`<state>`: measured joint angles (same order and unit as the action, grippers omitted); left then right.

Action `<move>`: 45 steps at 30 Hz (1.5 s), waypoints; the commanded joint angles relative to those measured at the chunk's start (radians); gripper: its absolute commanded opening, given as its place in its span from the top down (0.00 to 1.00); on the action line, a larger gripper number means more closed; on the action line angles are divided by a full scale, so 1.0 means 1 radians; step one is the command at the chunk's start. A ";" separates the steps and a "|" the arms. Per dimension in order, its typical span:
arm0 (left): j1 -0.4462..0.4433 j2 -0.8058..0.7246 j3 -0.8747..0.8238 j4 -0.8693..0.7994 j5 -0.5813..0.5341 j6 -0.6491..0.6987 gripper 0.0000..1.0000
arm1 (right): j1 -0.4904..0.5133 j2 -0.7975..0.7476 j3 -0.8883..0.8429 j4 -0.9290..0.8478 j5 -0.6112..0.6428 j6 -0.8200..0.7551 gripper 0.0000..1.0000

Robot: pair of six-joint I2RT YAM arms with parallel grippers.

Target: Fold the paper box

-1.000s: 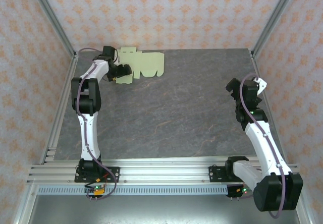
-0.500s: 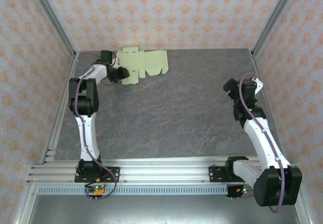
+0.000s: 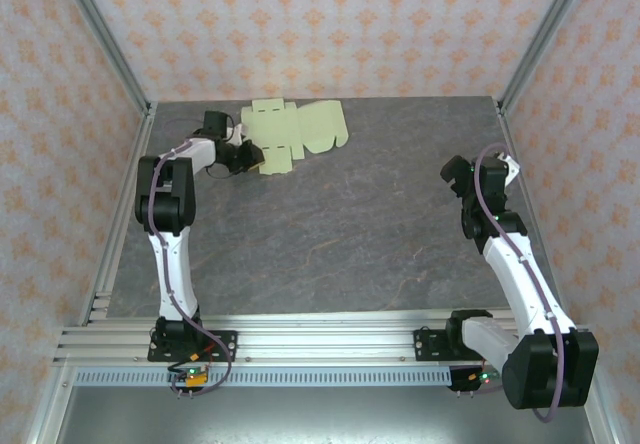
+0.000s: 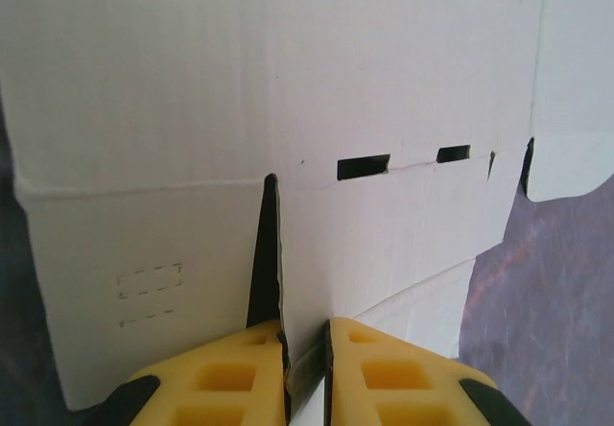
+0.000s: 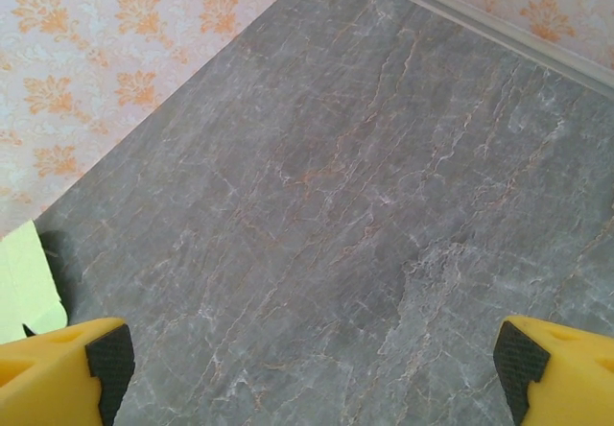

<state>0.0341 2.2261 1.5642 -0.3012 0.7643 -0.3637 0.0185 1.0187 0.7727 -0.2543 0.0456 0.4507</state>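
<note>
- The paper box [image 3: 295, 134] lies unfolded on the bench [image 3: 380, 224] as a flat, pale-green sheet. Its flaps are spread out directly ahead of the left fingers [image 3: 243, 156].
- The left fingers are pinched almost together on the sheet's near edge. In the wrist view the thin card [image 4: 288, 109] is caught between the two yellow tips [image 4: 345, 349], and the slotted panels stretch away beyond them.
- The right fingers [image 3: 456, 176] stand wide apart and hold nothing, well away from the sheet.
- In the right wrist view, bare bench [image 5: 336, 157] lies between the pads [image 5: 107, 357], and a green corner [image 5: 24, 282] shows just past one tip.
</note>
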 commanded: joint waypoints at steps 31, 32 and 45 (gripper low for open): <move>-0.598 -0.442 -0.520 0.528 -0.172 -1.005 0.82 | 0.259 0.286 -0.173 0.445 -0.467 0.991 0.09; -0.603 -0.442 -0.518 0.552 -0.167 -1.031 0.81 | 0.281 0.295 -0.182 0.490 -0.464 1.016 0.09; -0.623 -0.479 -0.457 0.513 -0.149 -1.069 0.81 | 0.443 0.412 -0.150 0.693 -0.369 1.079 0.10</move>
<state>-0.5831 1.7866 1.0679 0.2073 0.6159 -1.4155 0.4519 1.4166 0.6174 0.3443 -0.3660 1.4860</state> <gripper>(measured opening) 0.188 0.900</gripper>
